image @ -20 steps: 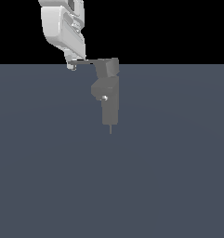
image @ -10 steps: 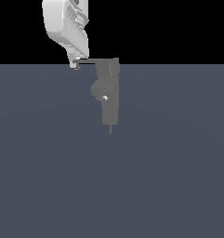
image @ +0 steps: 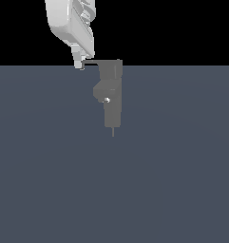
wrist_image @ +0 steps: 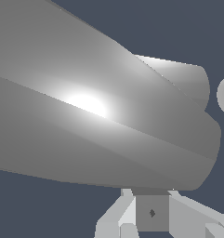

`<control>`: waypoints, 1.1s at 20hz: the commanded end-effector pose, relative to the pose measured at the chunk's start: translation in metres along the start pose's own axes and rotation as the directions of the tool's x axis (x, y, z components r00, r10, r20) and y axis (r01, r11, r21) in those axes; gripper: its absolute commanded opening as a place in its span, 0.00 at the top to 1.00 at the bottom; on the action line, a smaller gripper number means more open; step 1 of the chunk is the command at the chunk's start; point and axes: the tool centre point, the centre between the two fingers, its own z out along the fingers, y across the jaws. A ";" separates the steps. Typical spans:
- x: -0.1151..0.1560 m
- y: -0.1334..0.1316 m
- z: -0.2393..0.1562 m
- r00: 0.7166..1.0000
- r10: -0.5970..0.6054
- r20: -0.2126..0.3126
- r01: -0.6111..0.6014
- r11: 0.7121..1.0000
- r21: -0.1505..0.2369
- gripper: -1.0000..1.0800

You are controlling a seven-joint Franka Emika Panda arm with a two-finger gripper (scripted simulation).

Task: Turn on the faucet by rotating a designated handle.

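Dark slate-blue floor [image: 173, 180] carries the grey faucet [image: 111, 102] near the middle of the view, the handle [image: 90, 63] projecting toward the exterior view's left, its tip touching the white claw [image: 79, 66]; claw aperture cannot be determined

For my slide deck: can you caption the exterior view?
White claw at the outer tip of the grey faucet's thin handle, above a dark floor.
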 end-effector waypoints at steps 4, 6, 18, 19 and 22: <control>0.015 0.012 -0.004 1.000 0.007 0.002 -0.007 1.000 0.005 1.00; 0.019 0.017 -0.004 1.000 0.007 0.002 -0.007 1.000 0.005 1.00; 0.074 0.021 -0.002 1.000 0.002 0.000 -0.002 1.000 0.002 1.00; 0.081 0.022 -0.002 1.000 0.002 0.000 -0.002 1.000 0.002 1.00; 0.102 0.022 -0.003 1.000 0.004 0.001 -0.004 1.000 0.003 1.00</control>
